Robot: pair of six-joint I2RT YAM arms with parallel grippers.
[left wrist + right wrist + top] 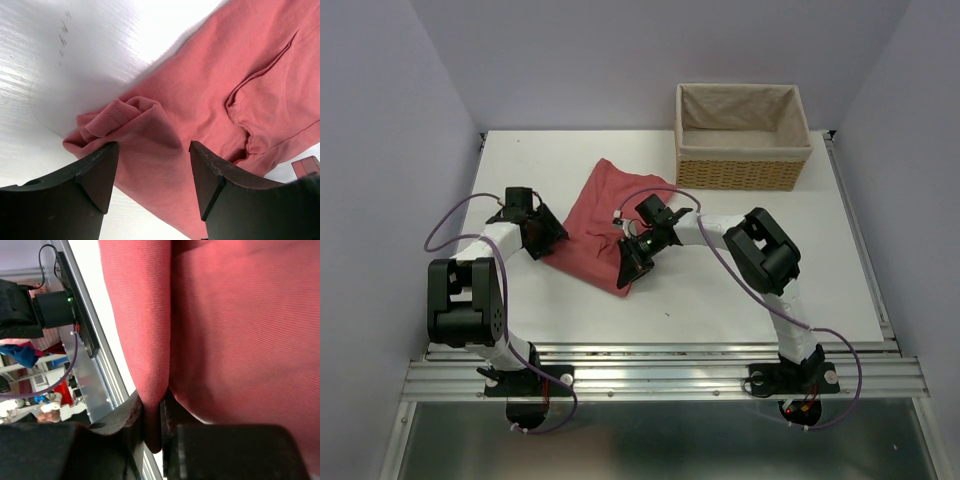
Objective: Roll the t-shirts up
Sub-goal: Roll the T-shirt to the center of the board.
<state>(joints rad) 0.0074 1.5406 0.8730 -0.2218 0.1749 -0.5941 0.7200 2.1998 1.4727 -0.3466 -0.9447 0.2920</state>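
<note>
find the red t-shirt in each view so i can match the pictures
top external: t-shirt mid-table, left of the basket.
left wrist: t-shirt centre and right, bunched corner by the open left end effector.
right wrist: t-shirt fills most of the frame, a fold pinched in the right end effector.
shared landmark: the white table.

Table (pixel 740 285): white, smooth, rectangular. Walls (pixel 620 50): plain pale lilac, closing in the table's left, far and right edges. Rail (pixel 660 378): ribbed aluminium, running along the near edge. Floor (pixel 670 445): grey, glossy, below the rail. Light: even, with soft shadows.
</note>
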